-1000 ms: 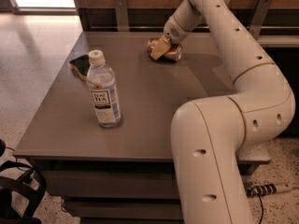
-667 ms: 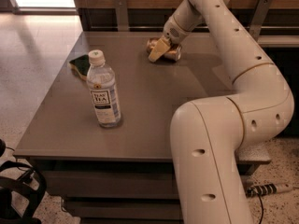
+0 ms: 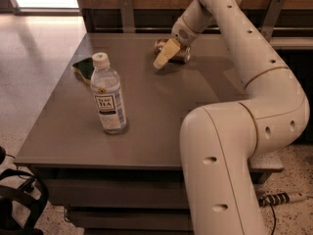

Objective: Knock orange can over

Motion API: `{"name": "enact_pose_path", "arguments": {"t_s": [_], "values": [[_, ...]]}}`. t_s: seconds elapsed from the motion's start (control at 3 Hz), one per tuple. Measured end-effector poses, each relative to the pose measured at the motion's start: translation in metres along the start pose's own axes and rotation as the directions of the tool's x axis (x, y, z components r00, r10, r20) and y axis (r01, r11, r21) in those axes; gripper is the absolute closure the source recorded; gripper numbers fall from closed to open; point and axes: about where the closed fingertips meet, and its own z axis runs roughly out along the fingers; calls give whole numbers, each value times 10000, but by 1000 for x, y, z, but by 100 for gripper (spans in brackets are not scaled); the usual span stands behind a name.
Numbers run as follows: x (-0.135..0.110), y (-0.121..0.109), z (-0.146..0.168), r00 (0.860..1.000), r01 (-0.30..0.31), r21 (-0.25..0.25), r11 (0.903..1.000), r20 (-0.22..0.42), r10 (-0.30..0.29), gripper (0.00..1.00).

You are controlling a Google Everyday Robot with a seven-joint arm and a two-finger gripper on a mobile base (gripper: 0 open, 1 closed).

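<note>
The orange can (image 3: 181,54) is at the far middle of the grey table (image 3: 161,126). It looks low and lengthwise, as if lying on its side, and is partly hidden behind my gripper. My gripper (image 3: 164,56) reaches down from the white arm and sits right against the can's front left side, its pale tip pointing at the tabletop. The can's logo is hidden.
A clear plastic tea bottle with a white cap (image 3: 108,97) stands upright at the table's left front. A flat dark green object (image 3: 84,66) lies behind it near the left edge. My arm's bulky links (image 3: 234,155) fill the right side. A black bag (image 3: 19,199) sits on the floor.
</note>
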Motion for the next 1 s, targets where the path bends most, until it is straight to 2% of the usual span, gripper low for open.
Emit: {"name": "enact_pose_path", "arguments": {"t_s": [0.33,0.67,1.0], "values": [[12,1,-70,9974,-42,282,9996,727,22,0],[17,6,-136,9952,-135,971,9952,974,40,0],[27,14,-206,9924,-317,2046,9783,1225,66,0]]}}
